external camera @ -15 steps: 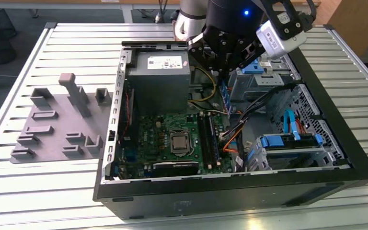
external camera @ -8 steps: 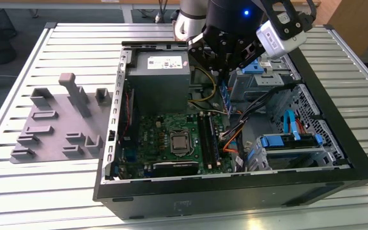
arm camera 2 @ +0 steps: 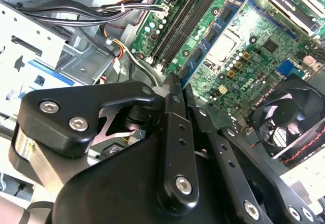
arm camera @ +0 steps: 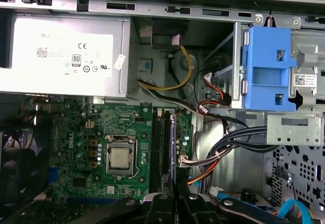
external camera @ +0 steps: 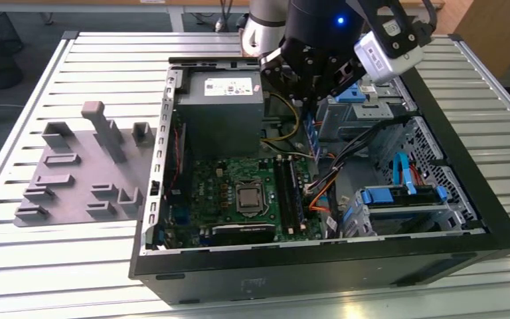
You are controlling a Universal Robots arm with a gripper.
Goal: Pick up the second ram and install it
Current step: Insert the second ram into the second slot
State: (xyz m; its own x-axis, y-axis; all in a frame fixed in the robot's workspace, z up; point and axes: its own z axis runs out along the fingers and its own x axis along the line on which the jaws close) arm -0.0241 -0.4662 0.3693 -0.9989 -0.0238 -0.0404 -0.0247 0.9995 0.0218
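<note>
Second ram (arm camera 2: 210, 33): being gripped at one end between the closed fingers of the tool (arm camera 2: 172, 79), sticking out past the fingertips with its dark chips showing in the second wrist view. Hanging over the open computer case (external camera: 326, 266), above the green motherboard (arm camera: 86, 148) and lining up roughly beside the long black slots (arm camera: 161, 153). Sitting farther back, against the case's far wall, the grey power supply (external camera: 220, 100). Lying outside the case on the exterior view's left, a grey holder block (external camera: 78, 179) on the slatted table (external camera: 60, 266).
</note>
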